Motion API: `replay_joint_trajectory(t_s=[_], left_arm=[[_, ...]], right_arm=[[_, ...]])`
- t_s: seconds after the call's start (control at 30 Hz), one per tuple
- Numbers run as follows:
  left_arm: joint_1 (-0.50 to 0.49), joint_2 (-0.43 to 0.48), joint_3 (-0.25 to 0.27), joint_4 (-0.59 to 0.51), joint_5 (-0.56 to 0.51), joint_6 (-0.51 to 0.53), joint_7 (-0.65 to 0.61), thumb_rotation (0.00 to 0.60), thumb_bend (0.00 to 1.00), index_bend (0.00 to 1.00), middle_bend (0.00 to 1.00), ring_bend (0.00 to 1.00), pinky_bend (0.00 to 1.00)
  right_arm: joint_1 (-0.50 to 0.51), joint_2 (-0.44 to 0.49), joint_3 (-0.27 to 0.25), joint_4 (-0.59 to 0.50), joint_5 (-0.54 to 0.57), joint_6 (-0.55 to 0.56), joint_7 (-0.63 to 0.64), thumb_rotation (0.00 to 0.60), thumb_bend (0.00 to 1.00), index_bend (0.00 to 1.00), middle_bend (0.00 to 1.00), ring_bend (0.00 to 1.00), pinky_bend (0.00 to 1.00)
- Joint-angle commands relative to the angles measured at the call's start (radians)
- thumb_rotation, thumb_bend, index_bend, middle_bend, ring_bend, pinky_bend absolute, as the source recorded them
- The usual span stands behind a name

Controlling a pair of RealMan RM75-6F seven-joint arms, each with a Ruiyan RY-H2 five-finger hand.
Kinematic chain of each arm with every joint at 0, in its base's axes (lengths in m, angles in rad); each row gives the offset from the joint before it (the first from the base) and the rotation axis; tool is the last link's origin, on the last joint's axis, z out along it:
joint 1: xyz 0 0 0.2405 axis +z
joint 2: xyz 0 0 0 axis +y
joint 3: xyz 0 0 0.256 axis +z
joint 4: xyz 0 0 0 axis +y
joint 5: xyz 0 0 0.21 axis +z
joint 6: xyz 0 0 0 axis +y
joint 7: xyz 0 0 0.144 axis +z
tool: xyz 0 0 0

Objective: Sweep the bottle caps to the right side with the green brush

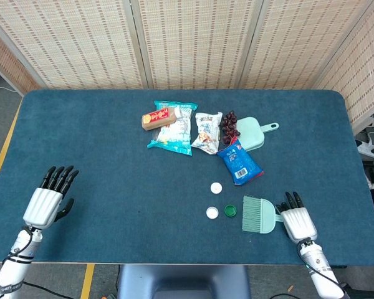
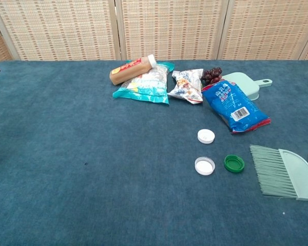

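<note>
The green brush (image 1: 258,214) (image 2: 280,171) lies flat at the front right of the table, bristles pointing left. Just left of the bristles sit a green cap (image 1: 230,210) (image 2: 234,163) and a white cap (image 1: 212,213) (image 2: 204,165); a second white cap (image 1: 216,187) (image 2: 206,136) lies a little farther back. My right hand (image 1: 297,221) is down over the brush's handle and hides most of it, fingers stretched forward and gripping nothing. In the chest view only a dark fingertip shows at the right edge. My left hand (image 1: 45,204) hovers at the front left, fingers spread and empty.
Behind the caps lie a blue packet (image 1: 239,163), a green dustpan (image 1: 252,133), dark grapes (image 1: 228,126), two snack bags (image 1: 172,129) (image 1: 207,132) and a brown bottle (image 1: 158,118). The table's front edge is near the brush.
</note>
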Motion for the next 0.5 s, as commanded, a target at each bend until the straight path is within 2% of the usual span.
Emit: replay_joint_trajectory(t_s=[0.03,0.5], left_arm=[[0.0,0.0,0.0,0.001,0.0,-0.002,0.0,0.6,0.45,0.0,0.0,0.0,0.01],[-0.009,-0.006,-0.004,-0.003,-0.006,-0.017,0.009,0.6,0.45,0.0,0.0,0.0,0.01]], right_arm=[[-0.002,0.004,0.001,-0.001,0.003,0.003,0.0,0.6,0.24,0.34,0.33,0.01,0.0],[0.018,0.012,0.001,-0.044,0.039,-0.025,-0.081,0.6,0.3,0.4,0.37,0.04,0.0]])
